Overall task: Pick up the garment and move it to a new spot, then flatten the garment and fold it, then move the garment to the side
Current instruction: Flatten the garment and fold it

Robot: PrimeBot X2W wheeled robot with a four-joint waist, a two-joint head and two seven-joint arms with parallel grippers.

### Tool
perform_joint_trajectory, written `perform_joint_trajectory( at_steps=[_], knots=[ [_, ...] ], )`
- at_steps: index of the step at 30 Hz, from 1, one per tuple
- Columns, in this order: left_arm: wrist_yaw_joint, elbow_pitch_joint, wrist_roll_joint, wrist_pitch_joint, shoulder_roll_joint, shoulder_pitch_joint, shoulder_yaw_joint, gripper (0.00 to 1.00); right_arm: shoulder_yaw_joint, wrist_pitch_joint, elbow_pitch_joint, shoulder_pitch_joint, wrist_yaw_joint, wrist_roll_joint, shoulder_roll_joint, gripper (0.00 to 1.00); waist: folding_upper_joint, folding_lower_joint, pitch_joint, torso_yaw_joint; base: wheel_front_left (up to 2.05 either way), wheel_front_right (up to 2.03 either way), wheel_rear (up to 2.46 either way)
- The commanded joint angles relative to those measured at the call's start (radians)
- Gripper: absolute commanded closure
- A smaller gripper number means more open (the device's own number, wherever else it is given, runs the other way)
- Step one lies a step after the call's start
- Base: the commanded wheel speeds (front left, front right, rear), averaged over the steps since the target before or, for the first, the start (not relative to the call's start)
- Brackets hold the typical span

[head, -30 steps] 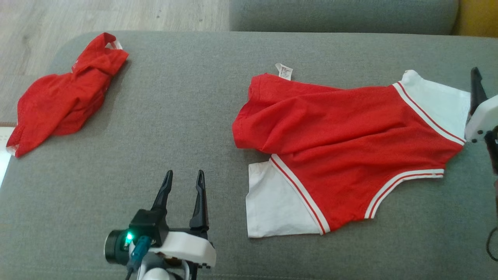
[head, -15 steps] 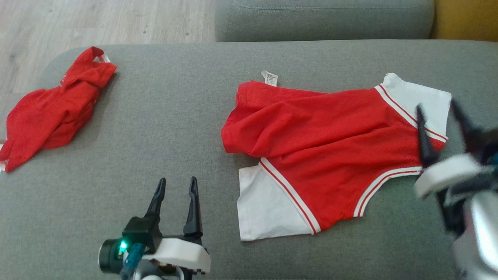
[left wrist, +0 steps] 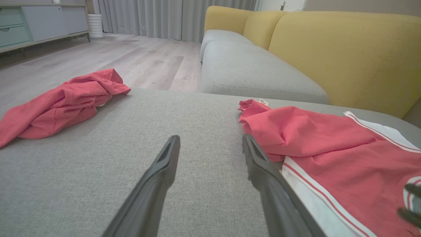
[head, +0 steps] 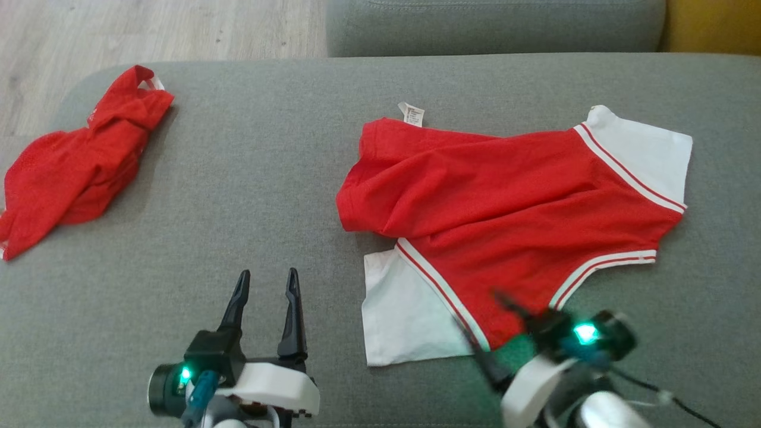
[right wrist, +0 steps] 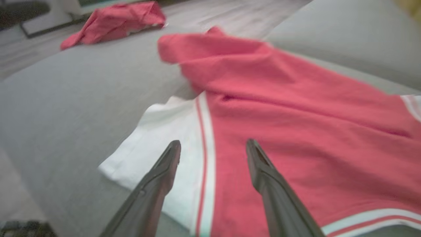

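Whereas half a second ago the right jaws hung by the far sleeve (head: 642,154) at the garment's (head: 505,202) right end, they now hover over its near edge, motion-blurred in the head view. The left jaws have kept their place. Both pairs stand wide open and grip nothing. The right fingers (right wrist: 161,174) straddle the striped seam (right wrist: 204,138) where the near sleeve (head: 410,309) meets the red body. The garment is a red T-shirt with white sleeves and red-and-white banding, lying spread on the grey sofa seat (head: 267,178), just right of the left fingers (head: 292,321). Its body is rumpled and folded over at the end nearest the left jaws, with a small label (head: 411,113) sticking out beyond. The banded neckline (head: 600,267) curves to the right of the right jaws. Well to the left of the left jaws, across bare seat, lies a second red garment (head: 77,160) in a crumpled heap. Beyond both pairs are another grey cushion (head: 493,27), a yellow backrest (left wrist: 329,49) and wooden floor (head: 148,30).
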Motion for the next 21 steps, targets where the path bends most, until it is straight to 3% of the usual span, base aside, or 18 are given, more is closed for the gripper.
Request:
perform_joint_trajectory(
  at_steps=[1,8,17,18,19,21],
  knots=[
    [0.0,-0.031,0.009,-0.012,-0.004,-0.038,0.025,0.0,0.072,0.036,-0.024,-0.052,0.008,0.02,-0.036,0.0,0.0,0.0,0.004,0.001,0.0,0.0,0.0],
    [0.003,-0.031,-0.002,-0.012,-0.004,-0.06,0.0,0.0,0.341,0.233,0.005,-0.187,0.008,0.132,-0.142,0.0,0.0,0.0,0.031,0.023,0.0,0.0,0.0],
    [0.021,-0.032,-0.022,-0.012,-0.004,-0.071,-0.015,0.0,0.499,0.399,0.062,-0.278,0.008,0.229,-0.215,0.0,0.0,0.0,0.041,0.065,0.0,0.0,0.0],
    [0.022,-0.033,-0.023,-0.012,-0.004,-0.07,-0.015,0.0,0.508,0.405,0.066,-0.283,0.008,0.232,-0.22,0.54,0.0,0.0,0.042,0.067,0.0,0.0,0.0],
    [0.023,-0.034,-0.023,-0.012,-0.004,-0.07,-0.014,0.0,0.505,0.403,0.071,-0.287,0.008,0.236,-0.221,1.0,0.0,0.0,0.042,0.067,0.0,0.0,0.0],
    [0.024,-0.036,-0.023,-0.012,-0.004,-0.069,-0.012,0.0,0.504,0.405,0.08,-0.294,0.008,0.239,-0.226,1.0,0.0,0.0,0.042,0.066,0.0,0.0,0.0]
  ],
)
